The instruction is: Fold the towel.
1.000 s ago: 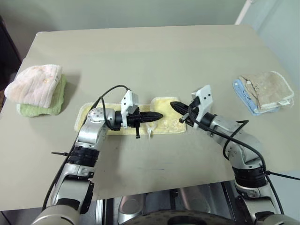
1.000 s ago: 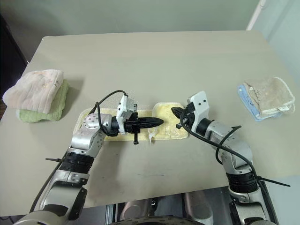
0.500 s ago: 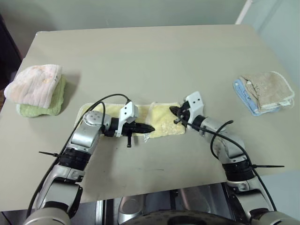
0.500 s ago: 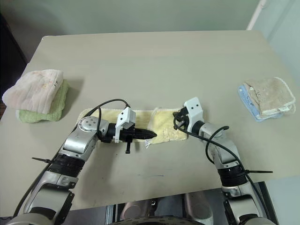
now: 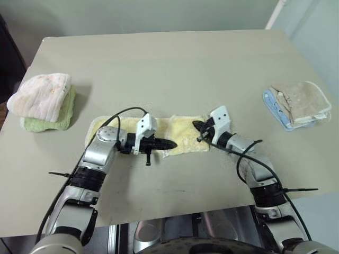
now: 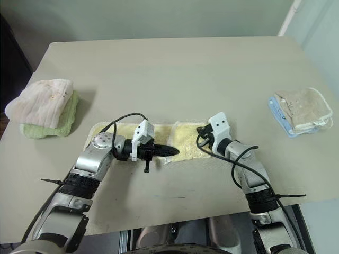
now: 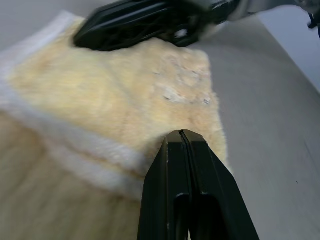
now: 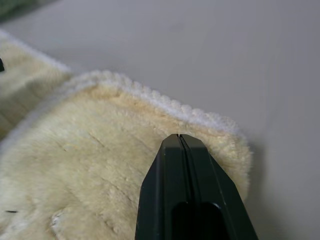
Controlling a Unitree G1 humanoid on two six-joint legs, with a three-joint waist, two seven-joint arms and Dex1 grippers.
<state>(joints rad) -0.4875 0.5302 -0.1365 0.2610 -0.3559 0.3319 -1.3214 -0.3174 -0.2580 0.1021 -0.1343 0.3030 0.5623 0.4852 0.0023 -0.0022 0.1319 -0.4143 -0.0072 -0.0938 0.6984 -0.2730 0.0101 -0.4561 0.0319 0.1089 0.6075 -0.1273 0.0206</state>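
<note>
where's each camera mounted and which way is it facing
Left eye and right eye views: on the head, looking down over the table at the towel; both arms show.
Left wrist view: on the left wrist, looking along the shut left end effector across the towel toward the right end effector.
Right wrist view: along the shut right end effector at the towel's hem.
All share the towel.

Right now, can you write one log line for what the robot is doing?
task: fold towel | left hand: shut, over towel's near edge | right hand: shut, over folded right end | table: two other towel stacks
</note>
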